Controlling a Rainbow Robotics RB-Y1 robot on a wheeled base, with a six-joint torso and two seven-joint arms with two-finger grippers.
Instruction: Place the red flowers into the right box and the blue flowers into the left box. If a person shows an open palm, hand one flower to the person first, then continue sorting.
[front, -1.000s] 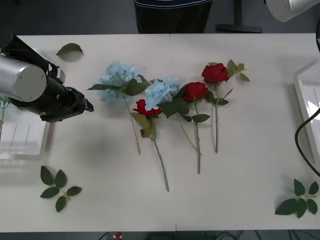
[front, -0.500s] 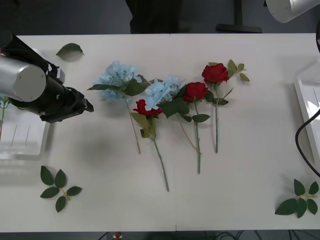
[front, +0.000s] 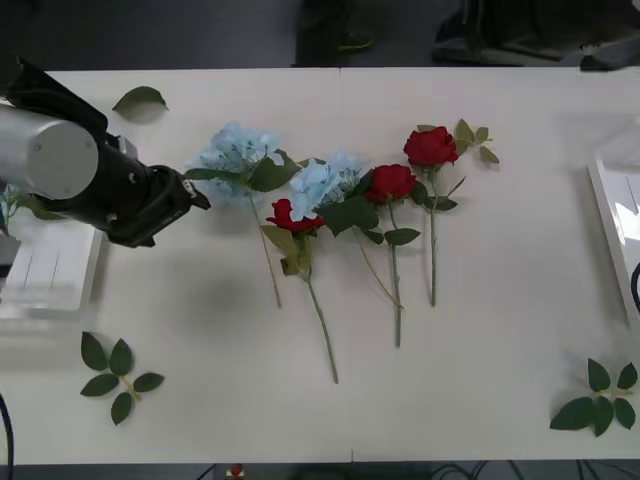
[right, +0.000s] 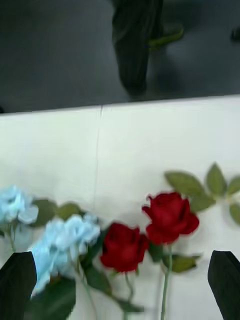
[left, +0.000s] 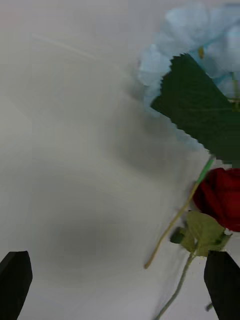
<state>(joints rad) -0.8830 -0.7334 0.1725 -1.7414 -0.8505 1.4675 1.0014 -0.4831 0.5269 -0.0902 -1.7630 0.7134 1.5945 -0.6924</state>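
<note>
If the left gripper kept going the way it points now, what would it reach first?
Probably the leftmost pale blue flower cluster, at its broad green leaf: the open left gripper points right at it across bare white table. Height is unclear.

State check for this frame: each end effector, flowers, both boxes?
Left end effector: open, empty, beside the blue flowers.
Right end effector: open, empty, above the red flowers.
Flowers: lying flat on the table.
Left box: contents hidden.
Right box: contents out of frame.
</note>
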